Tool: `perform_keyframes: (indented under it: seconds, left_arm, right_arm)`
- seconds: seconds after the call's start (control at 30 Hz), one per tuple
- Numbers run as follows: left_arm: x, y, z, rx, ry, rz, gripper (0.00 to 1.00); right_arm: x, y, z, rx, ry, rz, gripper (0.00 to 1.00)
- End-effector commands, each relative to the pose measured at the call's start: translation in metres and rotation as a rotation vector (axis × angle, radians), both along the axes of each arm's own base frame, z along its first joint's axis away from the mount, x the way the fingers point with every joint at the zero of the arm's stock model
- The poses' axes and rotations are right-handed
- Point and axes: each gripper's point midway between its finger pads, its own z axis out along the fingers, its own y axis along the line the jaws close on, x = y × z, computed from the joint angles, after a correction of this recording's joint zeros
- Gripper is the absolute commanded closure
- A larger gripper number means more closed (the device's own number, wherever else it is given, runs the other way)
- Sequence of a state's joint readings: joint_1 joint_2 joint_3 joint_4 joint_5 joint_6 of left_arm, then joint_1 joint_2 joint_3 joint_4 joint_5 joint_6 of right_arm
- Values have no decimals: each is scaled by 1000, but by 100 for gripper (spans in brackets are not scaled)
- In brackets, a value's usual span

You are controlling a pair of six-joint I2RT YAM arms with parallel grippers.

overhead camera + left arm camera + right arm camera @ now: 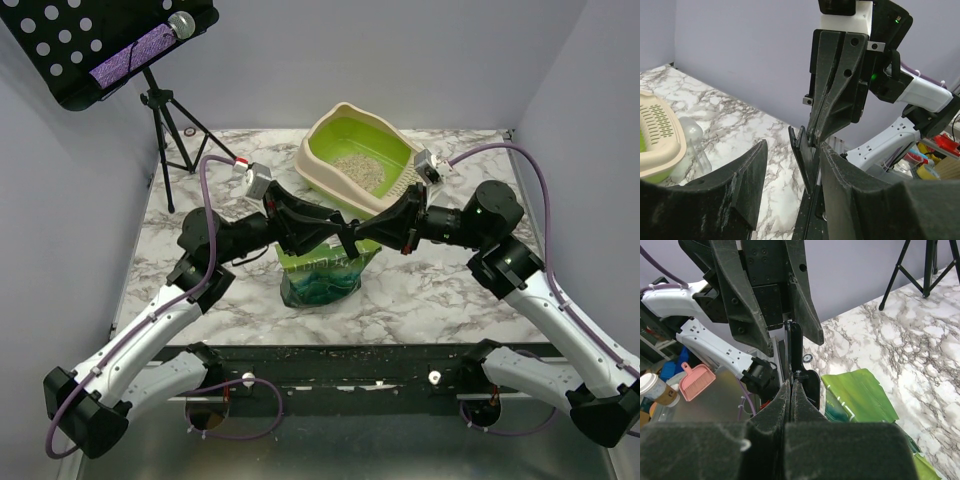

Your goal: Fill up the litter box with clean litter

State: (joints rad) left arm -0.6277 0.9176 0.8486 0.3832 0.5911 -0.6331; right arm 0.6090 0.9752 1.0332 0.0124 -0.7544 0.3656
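Observation:
The litter box (322, 165), beige-rimmed and lime-green inside, stands at the back of the table with a patch of clean litter (360, 172) on its floor. Its slotted rim (655, 140) shows at the left of the left wrist view. A green-and-teal bag (320, 272) stands in front of it. Both grippers meet just above the bag. My right gripper (791, 385) is shut on a thin black clip (795, 350). My left gripper (792, 147) is open around the same clip (805, 155), which lies against one finger (840, 170). The bag's top (860, 395) lies below.
A black perforated board (110, 40) on a tripod (170, 130) stands at the back left. A clear plastic object (692, 137) lies beside the litter box. Off the table's near side are a pink dustpan (694, 380) and a paper cup (655, 387). Grey walls enclose the table.

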Motion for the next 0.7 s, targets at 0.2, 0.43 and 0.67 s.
perform_keyframes:
  seconds: [0.2,0.43,0.67]
  left_arm:
    - [-4,3,6,-46,-36,-58,57]
    - [-9,4,8,-57,-45,-78,72]
    - [-13,5,6,-29,-56,-91,100]
  right_arm:
    - [-3,4,17,21,-57,23,100]
    - [-2,13,13,9,-43,46,100]
    - [0,13,12,2,-39,31,81]
